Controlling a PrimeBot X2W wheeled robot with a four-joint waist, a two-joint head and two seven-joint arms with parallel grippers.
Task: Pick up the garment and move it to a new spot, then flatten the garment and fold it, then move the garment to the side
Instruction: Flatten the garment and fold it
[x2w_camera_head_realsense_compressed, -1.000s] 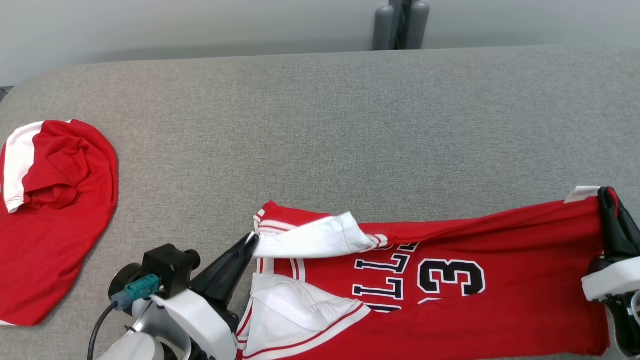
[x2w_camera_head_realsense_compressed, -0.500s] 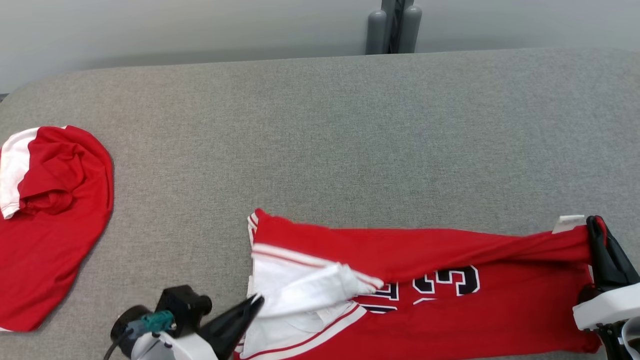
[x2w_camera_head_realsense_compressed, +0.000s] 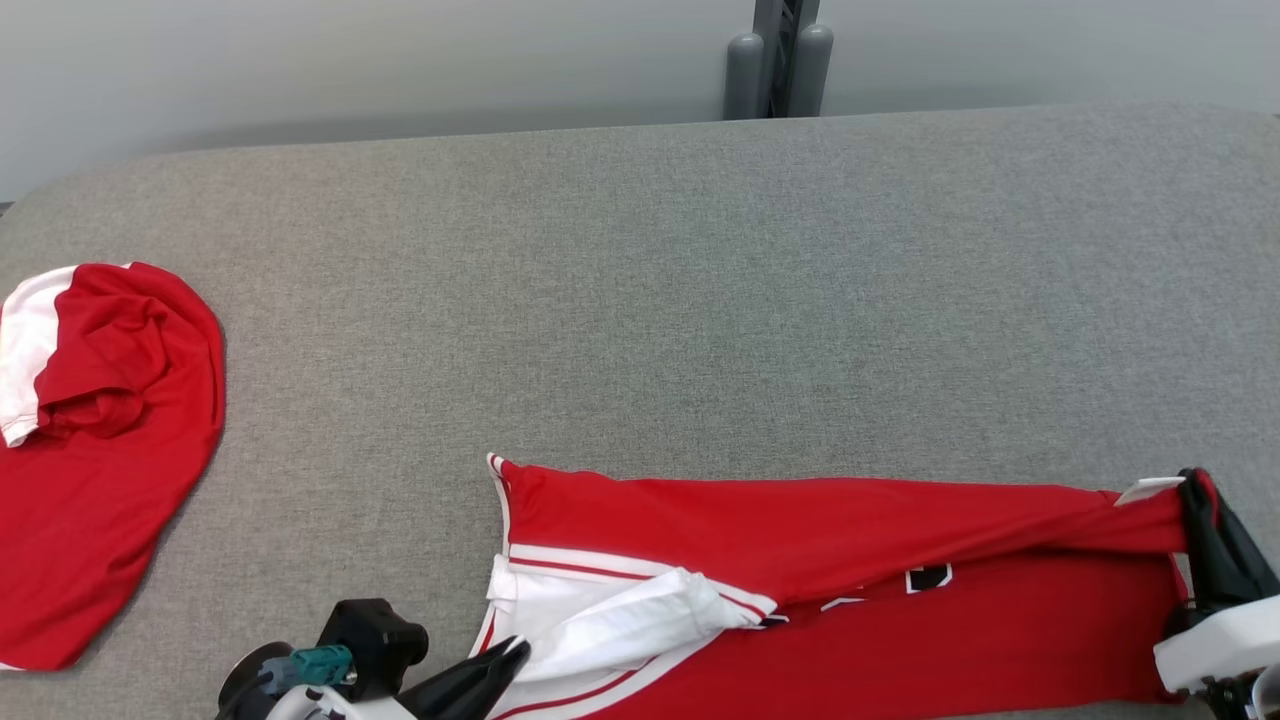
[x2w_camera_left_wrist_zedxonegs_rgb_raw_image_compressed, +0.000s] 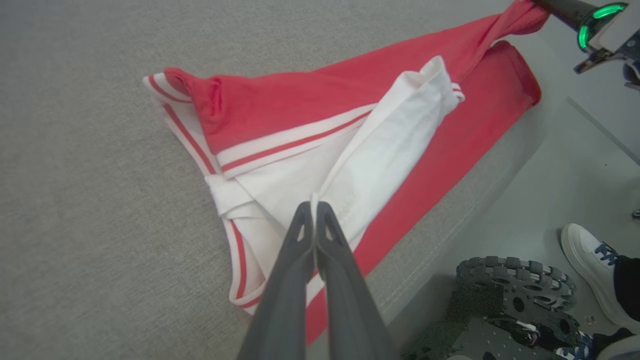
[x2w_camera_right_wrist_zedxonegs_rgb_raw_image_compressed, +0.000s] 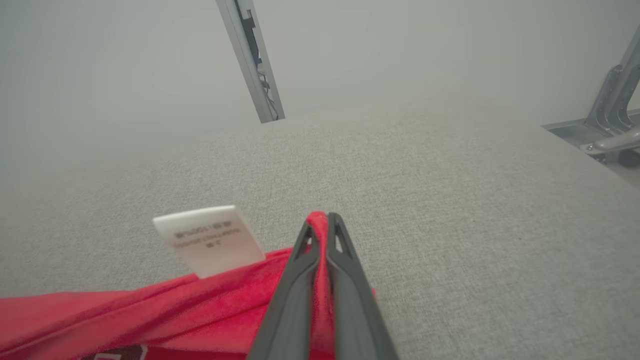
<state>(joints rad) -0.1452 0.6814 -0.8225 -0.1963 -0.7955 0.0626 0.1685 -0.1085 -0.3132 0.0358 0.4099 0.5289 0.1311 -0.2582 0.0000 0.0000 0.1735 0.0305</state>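
Red jersey (x2w_camera_head_realsense_compressed: 800, 520) folded nearer, left hand (x2w_camera_left_wrist_zedxonegs_rgb_raw_image_compressed: 314, 205) clamping white flap (x2w_camera_left_wrist_zedxonegs_rgb_raw_image_compressed: 385, 145), right hand (x2w_camera_right_wrist_zedxonegs_rgb_raw_image_compressed: 322, 216) clamping corner (x2w_camera_right_wrist_zedxonegs_rgb_raw_image_compressed: 317, 222)

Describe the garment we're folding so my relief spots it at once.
On the grey padded table, look along the near edge. The red jersey stretches there between the left gripper and right gripper. Unlike the crumpled red garment at far left, it has red-striped white trim and a care label.
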